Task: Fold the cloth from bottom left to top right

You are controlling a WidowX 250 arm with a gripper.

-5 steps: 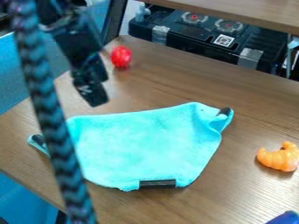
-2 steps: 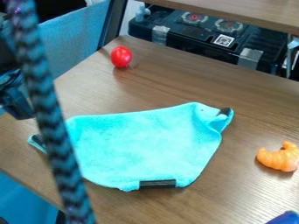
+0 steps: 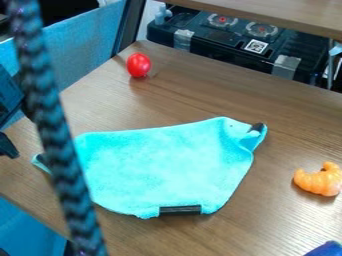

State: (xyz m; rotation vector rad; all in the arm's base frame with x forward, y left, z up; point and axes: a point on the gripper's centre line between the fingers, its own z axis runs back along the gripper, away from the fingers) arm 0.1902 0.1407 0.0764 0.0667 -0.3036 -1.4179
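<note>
My black gripper (image 3: 9, 145) hangs at the left edge of the camera view, up and to the left of the cloth and apart from it. The turquoise cloth (image 3: 163, 167) lies spread on the wooden table, with a black tag at its bottom edge. Its upper right corner is bunched around a dark patch, and its left corner pokes out behind the braided cable. How the gripper's tips stand is hard to make out there.
A thick braided cable (image 3: 60, 150) runs down the left side in front of the cloth. A red ball-like toy (image 3: 139, 65) sits at the back, an orange curved toy (image 3: 319, 179) at the right, a blue object (image 3: 325, 249) at the bottom right corner.
From above the cloth's upper left side, the gripper has moved left and down to the view's left edge. The cloth lies unchanged.
</note>
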